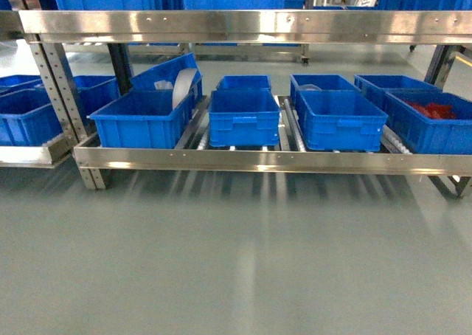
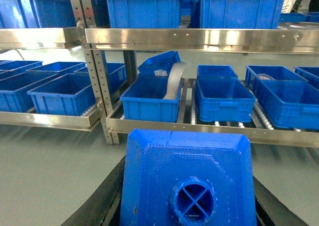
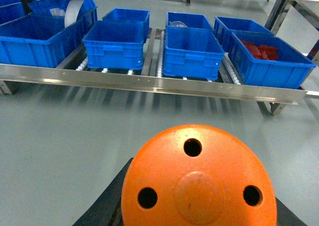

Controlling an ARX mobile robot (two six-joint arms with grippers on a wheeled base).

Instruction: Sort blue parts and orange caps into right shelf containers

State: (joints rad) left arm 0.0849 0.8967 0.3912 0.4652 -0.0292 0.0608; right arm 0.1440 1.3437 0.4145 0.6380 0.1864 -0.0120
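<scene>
One blue part [image 2: 188, 181], one orange cap [image 3: 198, 178].

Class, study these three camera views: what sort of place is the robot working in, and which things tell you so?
Probably a factory or warehouse storage area: a steel roller rack holds rows of blue bins, one with red parts, above a smooth grey floor.

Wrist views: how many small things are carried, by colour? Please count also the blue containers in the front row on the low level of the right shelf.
blue part: 1
orange cap: 1
containers in the front row of the right shelf: 4
Total: 6
</scene>
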